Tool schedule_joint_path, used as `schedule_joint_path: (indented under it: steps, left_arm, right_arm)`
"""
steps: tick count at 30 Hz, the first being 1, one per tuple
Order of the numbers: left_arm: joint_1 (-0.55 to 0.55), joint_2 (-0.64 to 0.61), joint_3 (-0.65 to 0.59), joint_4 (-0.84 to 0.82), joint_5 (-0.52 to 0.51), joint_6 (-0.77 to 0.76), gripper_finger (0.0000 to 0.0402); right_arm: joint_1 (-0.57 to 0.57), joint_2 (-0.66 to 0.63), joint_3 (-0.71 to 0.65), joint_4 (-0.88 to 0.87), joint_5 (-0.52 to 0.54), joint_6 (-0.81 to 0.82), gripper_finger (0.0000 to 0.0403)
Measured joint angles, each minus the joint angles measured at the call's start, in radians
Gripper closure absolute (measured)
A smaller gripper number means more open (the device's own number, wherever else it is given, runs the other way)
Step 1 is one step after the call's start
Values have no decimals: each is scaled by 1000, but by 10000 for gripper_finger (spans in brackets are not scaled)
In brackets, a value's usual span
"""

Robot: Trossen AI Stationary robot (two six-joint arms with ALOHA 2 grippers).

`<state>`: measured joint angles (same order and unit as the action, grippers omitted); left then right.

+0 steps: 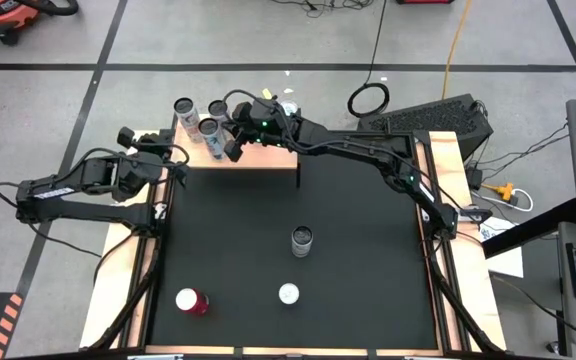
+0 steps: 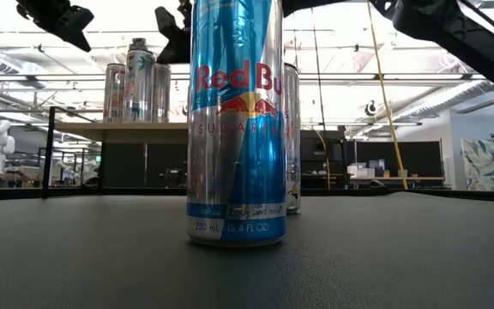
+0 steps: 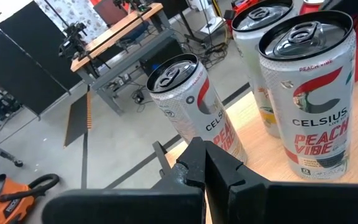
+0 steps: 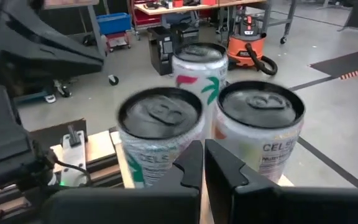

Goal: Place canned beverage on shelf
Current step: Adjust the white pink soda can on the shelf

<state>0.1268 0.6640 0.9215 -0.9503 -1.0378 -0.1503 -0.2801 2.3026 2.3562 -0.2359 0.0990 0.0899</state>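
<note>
From above I see three cans grouped on the shelf at upper centre, my right pincer beside them, fingers together. My left pincer, also closed, sits left of the shelf. The low view shows a Red Bull can blocking the worktop.

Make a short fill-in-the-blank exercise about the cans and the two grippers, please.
1. ___ loose cans stand on the black mat.
2. The shelved cans on the wooden shelf carry the brand name ___.
3. The left gripper and the right gripper both have their jaws ___.

Missing words: three; CELSIUS; shut
</note>
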Motion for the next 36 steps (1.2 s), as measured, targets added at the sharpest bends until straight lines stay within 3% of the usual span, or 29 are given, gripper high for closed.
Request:
schedule_joint_path:
  steps: [25, 30, 36]
  left_arm:
    - [0, 0, 0, -1, 0, 8, 401]
    - [0, 0, 0, -2, 0, 8, 402]
    - [0, 0, 0, -3, 0, 8, 401]
  right_arm:
    - [21, 52, 1, 129, -75, 69, 403]
    - [23, 51, 1, 82, -1, 72, 403]
    - [22, 51, 1, 90, 5, 62, 403]
